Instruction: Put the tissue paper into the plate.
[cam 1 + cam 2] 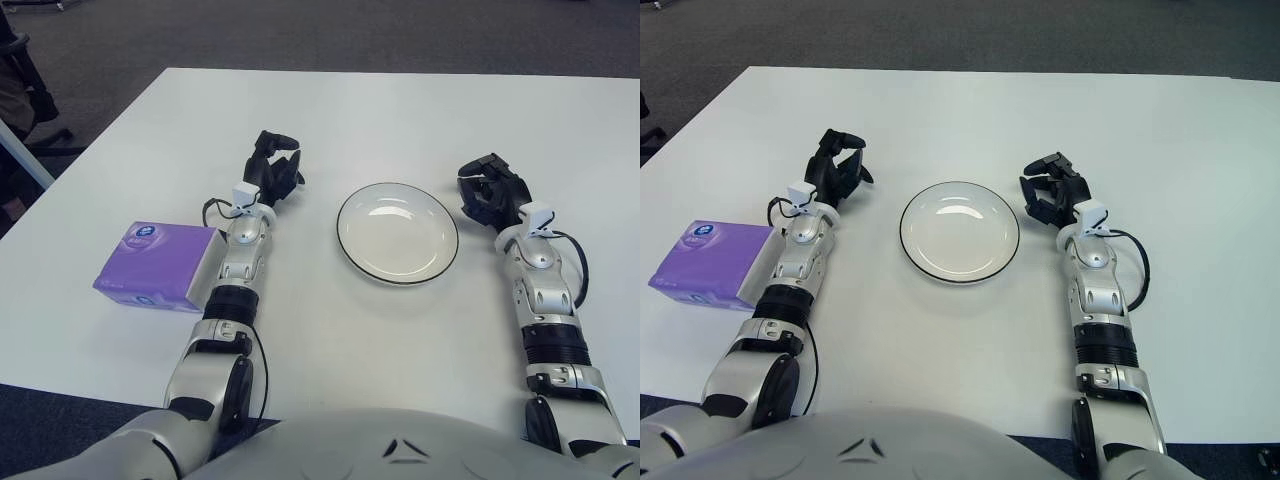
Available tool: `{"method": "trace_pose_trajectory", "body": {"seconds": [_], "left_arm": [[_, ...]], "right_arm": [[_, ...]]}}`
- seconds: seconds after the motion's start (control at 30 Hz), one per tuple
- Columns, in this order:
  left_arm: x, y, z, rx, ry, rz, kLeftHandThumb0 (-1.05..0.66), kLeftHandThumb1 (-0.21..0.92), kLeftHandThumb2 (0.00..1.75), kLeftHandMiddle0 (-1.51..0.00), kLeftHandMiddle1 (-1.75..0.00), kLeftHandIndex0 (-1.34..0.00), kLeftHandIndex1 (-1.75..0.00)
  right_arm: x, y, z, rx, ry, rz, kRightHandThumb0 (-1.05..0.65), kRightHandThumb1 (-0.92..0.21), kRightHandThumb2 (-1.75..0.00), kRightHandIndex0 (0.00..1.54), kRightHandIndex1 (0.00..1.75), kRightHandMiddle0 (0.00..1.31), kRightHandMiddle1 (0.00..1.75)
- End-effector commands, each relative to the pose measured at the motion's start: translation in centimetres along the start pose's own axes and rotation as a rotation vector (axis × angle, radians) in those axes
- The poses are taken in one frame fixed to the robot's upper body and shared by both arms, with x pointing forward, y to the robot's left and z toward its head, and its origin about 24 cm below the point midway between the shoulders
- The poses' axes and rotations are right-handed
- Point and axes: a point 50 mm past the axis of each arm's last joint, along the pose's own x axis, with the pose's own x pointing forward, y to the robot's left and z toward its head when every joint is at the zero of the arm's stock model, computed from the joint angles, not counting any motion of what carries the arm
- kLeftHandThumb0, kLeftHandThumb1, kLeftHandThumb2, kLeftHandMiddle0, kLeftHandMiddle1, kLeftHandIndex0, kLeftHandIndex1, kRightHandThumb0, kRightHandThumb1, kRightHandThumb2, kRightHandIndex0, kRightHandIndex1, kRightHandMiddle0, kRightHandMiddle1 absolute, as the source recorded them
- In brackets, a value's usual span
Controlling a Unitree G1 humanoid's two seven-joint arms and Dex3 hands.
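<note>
A purple tissue pack [155, 265] lies flat on the white table, at the left, right beside my left forearm. A white plate [397, 233] with a dark rim sits at the table's middle and holds nothing. My left hand [276, 168] is left of the plate and beyond the tissue pack, its fingers curled and holding nothing. My right hand [492, 190] is just right of the plate, fingers curled too and holding nothing.
The white table [400, 110] stretches far beyond the plate to a grey carpeted floor. A dark chair [20, 90] and a pale table leg [25, 155] stand off the table's left edge.
</note>
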Motion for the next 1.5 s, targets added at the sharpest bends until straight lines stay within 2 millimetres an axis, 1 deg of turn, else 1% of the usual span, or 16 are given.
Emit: {"method": "trace_pose_trajectory", "body": {"seconds": [0.0, 0.17, 0.47, 0.9, 1.07, 1.27, 1.47], "left_arm": [[-3.7, 0.7, -4.3, -0.019, 0.160, 0.030, -0.35, 0.91, 0.41, -0.75, -1.74, -0.33, -1.62], [-3.7, 0.9, -4.0, -0.013, 0.133, 0.013, -0.35, 0.92, 0.41, -0.75, -1.74, -0.33, -1.62], [-4.1, 1.4, -2.5, 0.026, 0.026, -0.055, -0.35, 0.92, 0.40, -0.75, -1.74, -0.33, -1.63], [-5.2, 1.3, 1.4, -0.006, -0.179, -0.100, -0.35, 0.92, 0.41, -0.76, -1.74, -0.32, -1.63], [-5.6, 1.4, 2.4, -0.005, -0.255, -0.102, -0.35, 0.92, 0.41, -0.76, -1.74, -0.32, -1.63], [-5.9, 1.5, 3.7, 0.001, -0.299, -0.102, -0.35, 0.92, 0.41, -0.76, -1.74, -0.32, -1.63], [-5.8, 1.5, 6.0, 0.036, -0.320, -0.073, -0.35, 0.92, 0.39, -0.76, -1.74, -0.34, -1.61]], "right_arm": [[-2.6, 0.7, -5.5, 0.023, 0.235, 0.016, -0.01, -0.68, -0.70, 0.58, 1.44, 0.32, 1.55], [-2.6, 0.8, -5.5, 0.023, 0.236, 0.018, -0.01, -0.68, -0.70, 0.58, 1.44, 0.32, 1.55], [-2.5, 0.8, -5.6, 0.020, 0.233, 0.024, -0.01, -0.68, -0.70, 0.58, 1.44, 0.32, 1.55], [-2.4, 0.8, -5.6, 0.022, 0.229, 0.033, -0.01, -0.68, -0.70, 0.58, 1.44, 0.32, 1.54], [-2.4, 0.8, -5.5, 0.022, 0.227, 0.035, -0.01, -0.68, -0.70, 0.58, 1.44, 0.32, 1.54], [-2.4, 0.7, -5.6, 0.021, 0.228, 0.038, -0.01, -0.68, -0.70, 0.58, 1.44, 0.32, 1.54], [-2.3, 0.6, -5.6, 0.020, 0.228, 0.040, -0.01, -0.68, -0.69, 0.58, 1.44, 0.32, 1.54]]}}
